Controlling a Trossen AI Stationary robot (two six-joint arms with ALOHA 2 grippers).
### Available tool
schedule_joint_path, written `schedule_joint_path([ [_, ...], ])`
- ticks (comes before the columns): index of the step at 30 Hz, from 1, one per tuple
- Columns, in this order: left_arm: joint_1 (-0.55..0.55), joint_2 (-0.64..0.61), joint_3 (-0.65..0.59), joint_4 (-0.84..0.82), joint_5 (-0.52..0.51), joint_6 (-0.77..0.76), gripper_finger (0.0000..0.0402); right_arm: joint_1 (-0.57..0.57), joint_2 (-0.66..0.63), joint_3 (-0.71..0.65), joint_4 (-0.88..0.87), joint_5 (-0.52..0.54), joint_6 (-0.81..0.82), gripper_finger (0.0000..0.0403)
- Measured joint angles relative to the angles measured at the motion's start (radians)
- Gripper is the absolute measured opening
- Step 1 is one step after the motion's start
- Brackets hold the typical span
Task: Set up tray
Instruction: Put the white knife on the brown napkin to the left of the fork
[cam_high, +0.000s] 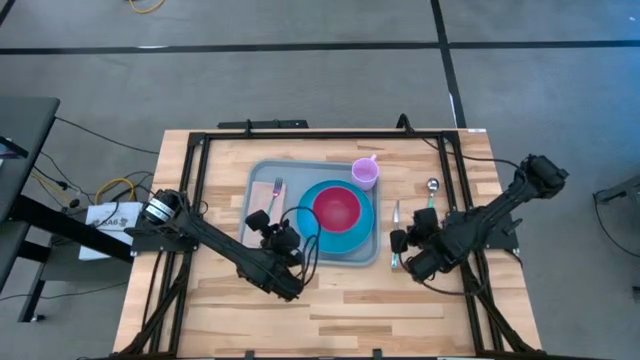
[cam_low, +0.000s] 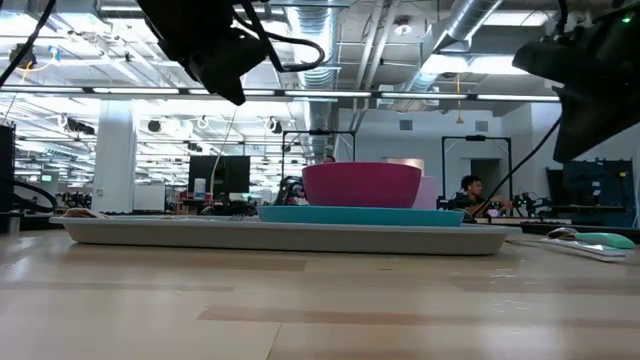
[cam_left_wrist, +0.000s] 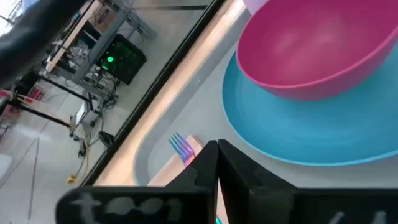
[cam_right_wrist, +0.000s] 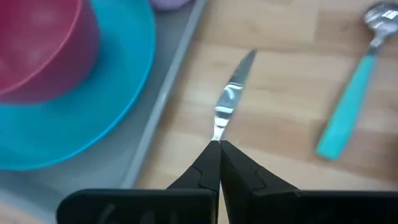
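Right end effector (cam_right_wrist: 219, 146) closed above knife (cam_right_wrist: 231, 99) (lying off tray (cam_high: 262, 180)); risks skidding it across surface. Left end effector (cam_left_wrist: 216, 149) closed, idle.

Big open lab: exposed ceiling ducts (cam_low: 470, 25) upper right, monitors (cam_low: 222, 175) mid-left, seated person (cam_low: 468, 192) right of centre, concrete floor (cam_high: 300, 75) around table.

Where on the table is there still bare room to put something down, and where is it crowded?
Bare wood runs along the near edge of the table, in front of both arms, and in the strip behind the tray. The tray is crowded: plate, bowl, cup, napkin and fork. Right of it lie the knife and spoon, under the right gripper.
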Motion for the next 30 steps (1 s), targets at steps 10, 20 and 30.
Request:
schedule_joint_path([
  [10,0.0,0.0,0.0,0.043,0.124,0.092,0.0,-0.018,0.169,0.006,0.356,-0.001,-0.318,0.0001],
  [20,0.0,0.0,0.0,0.119,0.467,0.092,0.0,-0.136,0.116,0.055,0.322,-0.005,-0.426,0.0001],
  [30,0.017,0.005,-0.001,0.279,0.414,-0.165,0.0,-0.14,0.107,0.055,0.312,-0.042,-0.458,0.0001],
])
